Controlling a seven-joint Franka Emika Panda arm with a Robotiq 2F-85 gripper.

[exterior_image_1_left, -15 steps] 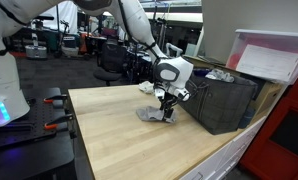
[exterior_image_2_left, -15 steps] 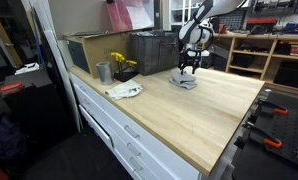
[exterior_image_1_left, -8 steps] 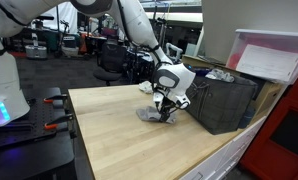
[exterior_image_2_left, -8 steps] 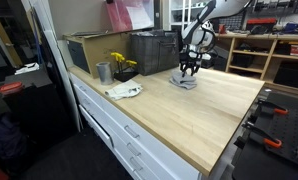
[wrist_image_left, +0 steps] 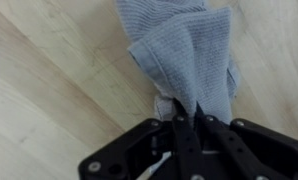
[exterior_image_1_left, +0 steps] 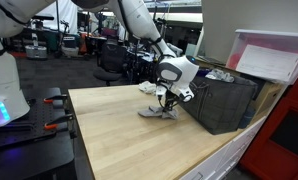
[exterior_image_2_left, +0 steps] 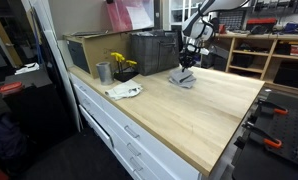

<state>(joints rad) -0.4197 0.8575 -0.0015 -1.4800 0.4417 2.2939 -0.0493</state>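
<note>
A grey-blue cloth [wrist_image_left: 189, 55] hangs bunched from my gripper [wrist_image_left: 186, 118], whose two black fingers are shut on a pinched fold of it. In both exterior views the gripper [exterior_image_1_left: 167, 100] [exterior_image_2_left: 185, 70] stands over the wooden table top [exterior_image_1_left: 119, 135] near a dark crate, and the cloth [exterior_image_1_left: 157, 111] [exterior_image_2_left: 183, 80] is pulled up into a peak while its lower part still rests on the wood.
A dark crate [exterior_image_1_left: 221, 100] stands just beyond the gripper, with a second bin [exterior_image_2_left: 89, 48] next to it. A metal cup [exterior_image_2_left: 103, 72], yellow flowers [exterior_image_2_left: 121, 62] and a white rag [exterior_image_2_left: 123, 91] lie toward the table's other end.
The fingers have gone from wide open over the flat cloth to shut on it, and the gripper has risen a little, lifting the cloth into a peak.
</note>
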